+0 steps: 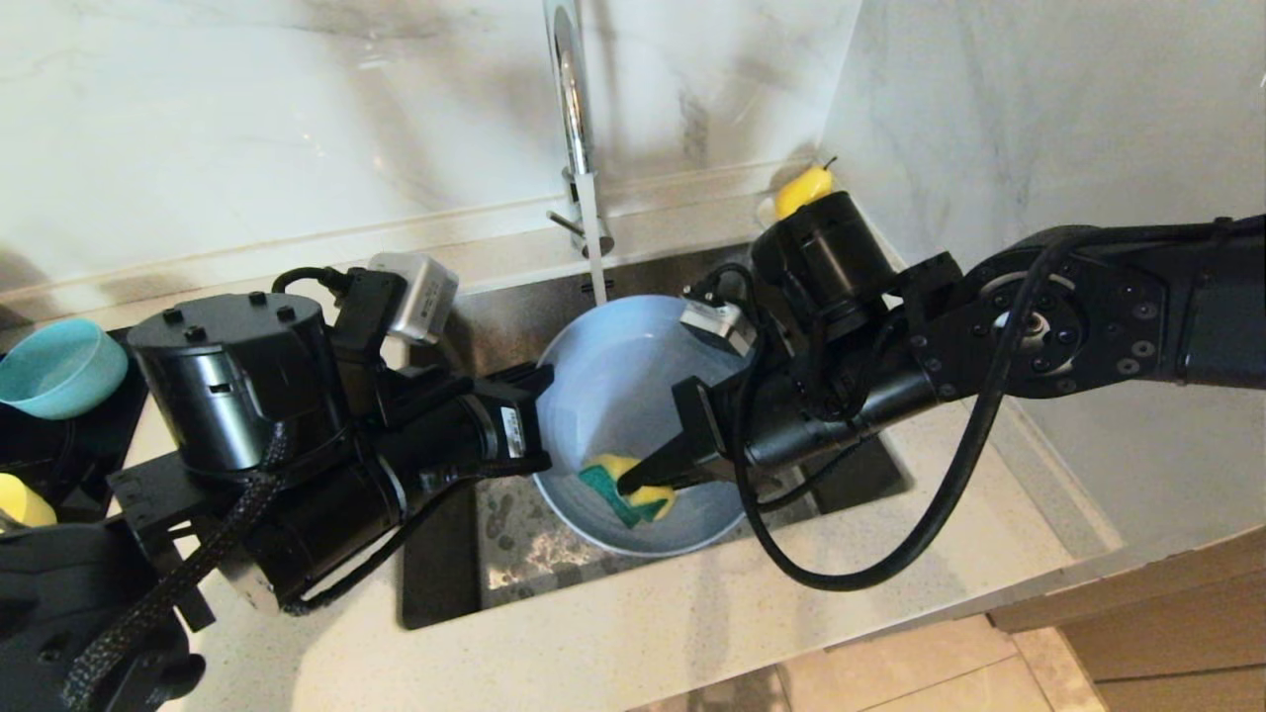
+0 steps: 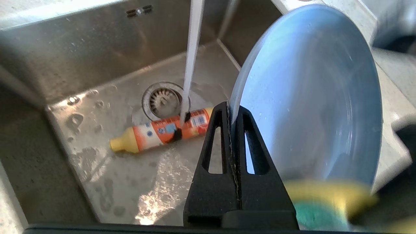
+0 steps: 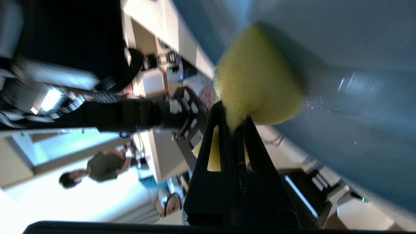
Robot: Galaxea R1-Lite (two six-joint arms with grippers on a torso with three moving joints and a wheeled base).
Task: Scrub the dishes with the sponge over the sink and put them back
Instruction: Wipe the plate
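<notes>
My left pincer is clamped on the rim of the plate, holding it on edge over the sink just beside the running water, while my right pincer is pinched tight on the sponge, which presses against the plate's inner face. The plate looks stiff, wet and breakable, so I judge it slippery in a thin edge grip; the rim is the only sound hold, and hard scrubbing could lever it loose. The sponge is soft and light, squashing between my jaws, best held across its middle.
</notes>
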